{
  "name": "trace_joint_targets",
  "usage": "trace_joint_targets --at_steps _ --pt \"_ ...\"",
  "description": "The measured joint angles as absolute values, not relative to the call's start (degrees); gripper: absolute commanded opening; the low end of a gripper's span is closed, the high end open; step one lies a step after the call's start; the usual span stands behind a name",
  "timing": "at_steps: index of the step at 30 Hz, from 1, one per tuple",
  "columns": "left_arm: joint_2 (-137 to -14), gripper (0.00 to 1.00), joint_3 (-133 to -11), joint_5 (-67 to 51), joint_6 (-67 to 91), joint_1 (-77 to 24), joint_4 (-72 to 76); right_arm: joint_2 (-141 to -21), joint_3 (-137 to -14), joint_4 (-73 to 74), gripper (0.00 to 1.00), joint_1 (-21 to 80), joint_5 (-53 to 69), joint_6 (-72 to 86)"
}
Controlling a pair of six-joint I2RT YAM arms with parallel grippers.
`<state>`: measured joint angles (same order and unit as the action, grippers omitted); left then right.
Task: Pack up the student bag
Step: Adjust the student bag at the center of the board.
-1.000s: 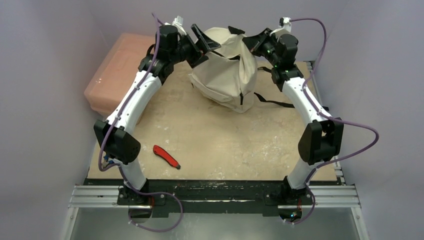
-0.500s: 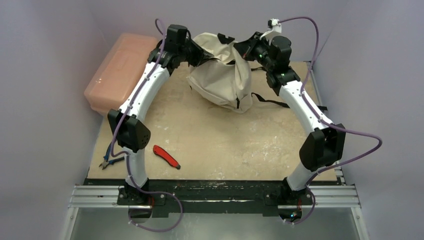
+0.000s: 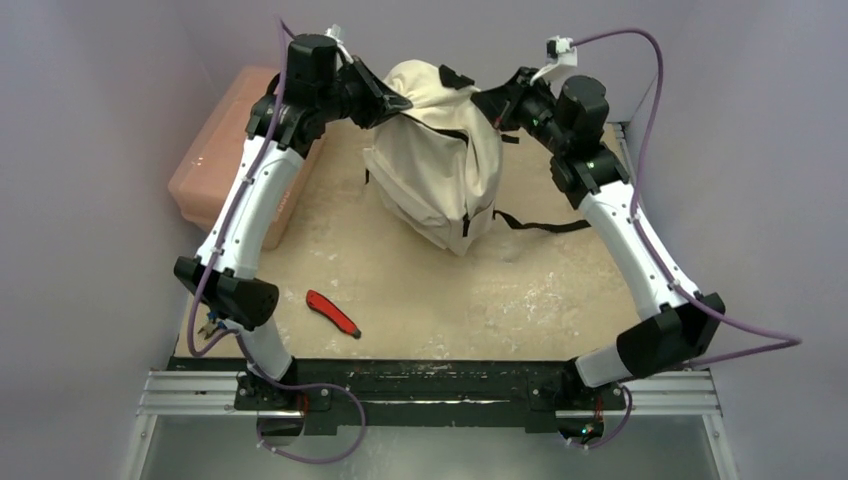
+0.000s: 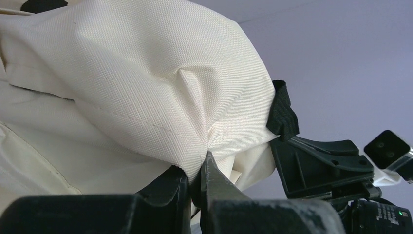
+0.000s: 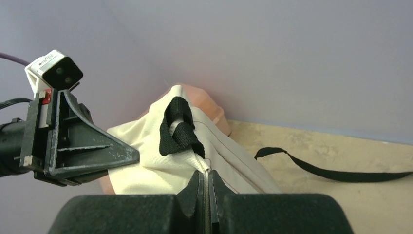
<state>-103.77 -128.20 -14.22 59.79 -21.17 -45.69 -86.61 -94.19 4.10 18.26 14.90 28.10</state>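
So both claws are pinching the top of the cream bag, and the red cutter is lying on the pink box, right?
Not quite. The left gripper and right gripper do pinch the bag at its top, but the red cutter lies on the table, apart from the box. The top view shows it.

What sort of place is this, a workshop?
Probably a robotics lab test booth: left arm and right arm bolted to a rail, plain walls around a worn table, a student bag as practice prop.
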Motion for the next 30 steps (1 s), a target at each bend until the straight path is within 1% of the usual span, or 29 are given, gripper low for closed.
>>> trace_joint_targets --at_steps 4,9,13,14,16,18,19,20,21,22,24,27,28,30 --pt "-98.3 0.0 -120.1 -17.2 58.5 -21.4 -45.4 -79.4 -83.3 1.5 0.0 18.7 15.7 29.9" --pt "-99.1 0.0 -113.7 -20.1 57.1 -21.4 -42.3 -77.3 -73.3 -5.1 0.0 18.9 12.9 30.2" --pt "-102.1 0.0 -112.2 -21.8 55.0 -21.3 -38.2 -79.1 -72.2 -7.0 0.0 18.6 10.4 28.9" --pt "-102.4 0.11 -111.7 -22.1 54.6 -21.2 -37.1 -79.7 -73.0 -6.8 0.0 18.6 10.3 28.5" --pt "-101.9 0.39 -110.1 -22.2 53.9 -21.0 -35.1 -80.4 -74.1 -6.5 0.0 18.7 10.5 27.7" --pt "-100.9 0.6 -109.6 -22.0 52.8 -20.8 -34.9 -80.4 -75.4 -5.0 0.0 18.9 10.1 26.9" --pt "-100.3 0.65 -109.6 -21.7 52.2 -20.5 -35.2 -80.4 -76.4 -3.8 0.04 18.8 10.0 26.4" --pt "-99.7 0.7 -109.8 -21.5 51.4 -20.1 -35.7 -80.6 -77.2 -3.1 0.12 18.7 10.0 26.0" --pt "-99.0 0.74 -110.3 -21.0 50.6 -19.7 -36.2 -80.8 -78.1 -2.2 0.26 18.6 10.1 25.6" --pt "-98.3 0.77 -110.5 -20.7 49.8 -19.3 -36.5 -81.0 -78.8 -1.7 0.33 18.6 10.2 25.4" --pt "-95.9 0.79 -110.3 -20.1 48.4 -18.6 -37.1 -81.3 -79.3 -1.4 0.42 18.5 10.5 25.3" --pt "-90.1 0.81 -107.3 -19.6 46.6 -18.1 -36.8 -81.3 -79.4 -1.7 0.62 18.0 11.7 25.2" --pt "-87.1 0.82 -104.8 -19.6 46.0 -18.0 -36.3 -81.3 -79.4 -1.8 0.67 18.0 12.2 24.9" --pt "-82.9 0.82 -101.5 -19.6 45.3 -18.1 -36.2 -81.3 -79.4 -1.8 0.74 17.9 13.1 24.9"
